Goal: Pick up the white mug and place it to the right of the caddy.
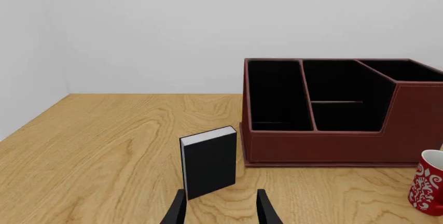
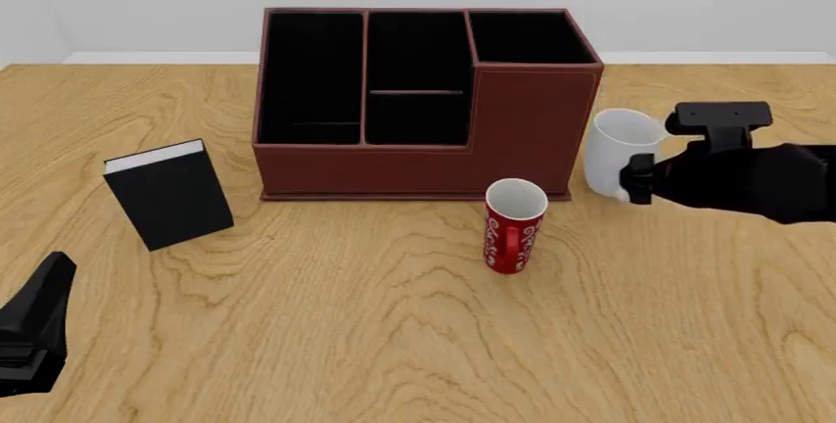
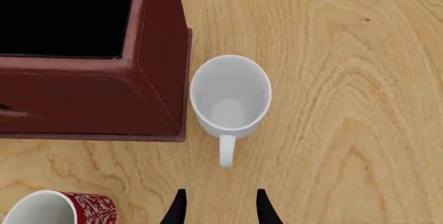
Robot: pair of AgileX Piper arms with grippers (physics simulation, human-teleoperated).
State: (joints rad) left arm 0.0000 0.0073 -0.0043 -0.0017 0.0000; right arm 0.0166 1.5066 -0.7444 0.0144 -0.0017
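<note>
The white mug [image 2: 612, 152] stands upright on the wood table just right of the caddy [image 2: 405, 154], with a narrow gap between them. In the right wrist view, seen from above, the white mug [image 3: 230, 95] points its handle toward my right gripper [image 3: 220, 209], beside the caddy's [image 3: 149, 86] tall end. That gripper is open and its fingertips stop short of the handle, holding nothing. From the front, the right gripper [image 2: 637, 176] hangs close against the mug's right side. My left gripper [image 2: 50, 286] is open, low at the near left, far from the mug.
A red patterned mug [image 2: 512, 227] stands in front of the caddy's right end. A black book [image 2: 167, 193] with white pages stands upright left of the caddy, straight ahead of the left gripper [image 1: 221, 211]. A white wall closes off the table's far edge.
</note>
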